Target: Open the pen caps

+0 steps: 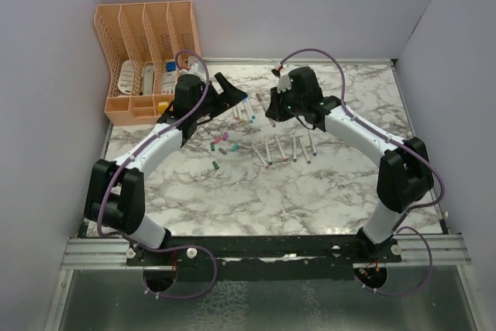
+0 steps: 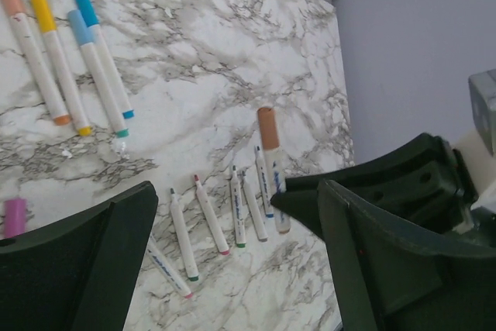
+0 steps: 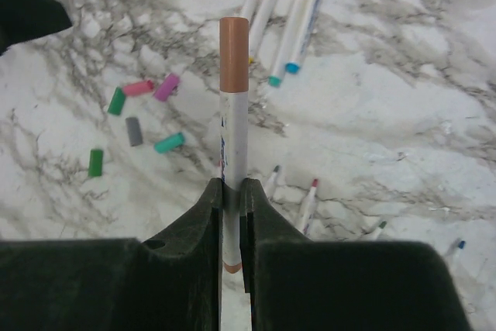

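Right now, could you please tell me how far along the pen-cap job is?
Done: several uncapped pens and loose caps lie apart. In hand: the right gripper is shut on a brown-capped pen, cap on; the left gripper is open nearby. Left: that cap plus four capped pens.

L gripper [image 1: 235,91] + R gripper [image 1: 273,108] both at far-mid of marble table [image 1: 232,199], apart. Loose pen caps [image 1: 214,146] ctr-left, uncapped pens [image 1: 281,147] in row just right. Orange organizer [image 1: 147,60] far left.
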